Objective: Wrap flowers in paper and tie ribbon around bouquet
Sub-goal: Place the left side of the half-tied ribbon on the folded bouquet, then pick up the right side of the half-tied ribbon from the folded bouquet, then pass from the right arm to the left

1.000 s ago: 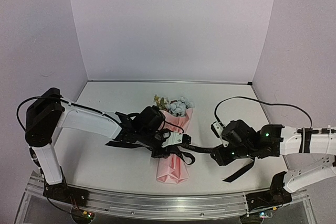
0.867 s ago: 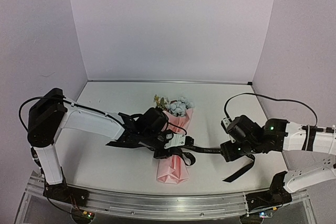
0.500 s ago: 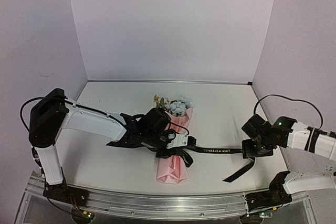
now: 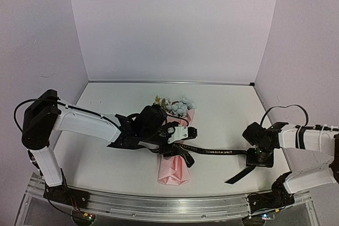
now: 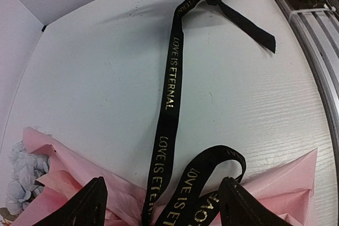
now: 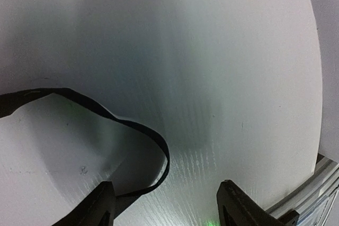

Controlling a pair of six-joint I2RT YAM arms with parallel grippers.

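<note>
The bouquet (image 4: 176, 152) lies in the middle of the table, its pale pink paper (image 5: 63, 183) forming a cone around the flowers (image 4: 179, 107). The black ribbon (image 4: 217, 152) with gold lettering crosses the cone and runs right along the table to my right gripper (image 4: 258, 158). My left gripper (image 5: 164, 207) hovers open over the cone. A ribbon loop (image 5: 214, 165) lies between its fingers (image 5: 87, 205), untouched. In the right wrist view my right gripper (image 6: 172, 207) is open just above the table. A curl of ribbon (image 6: 153, 141) stands on edge by its left finger (image 6: 98, 205).
The ribbon's loose tail (image 4: 238, 174) lies toward the front edge near the right arm's base. A metal rail (image 5: 312, 35) borders the table front. Purple walls close in the back and sides.
My left gripper has opened and let go of the ribbon at the cone. My right arm has swung right, drawing the ribbon out straight across the table.
</note>
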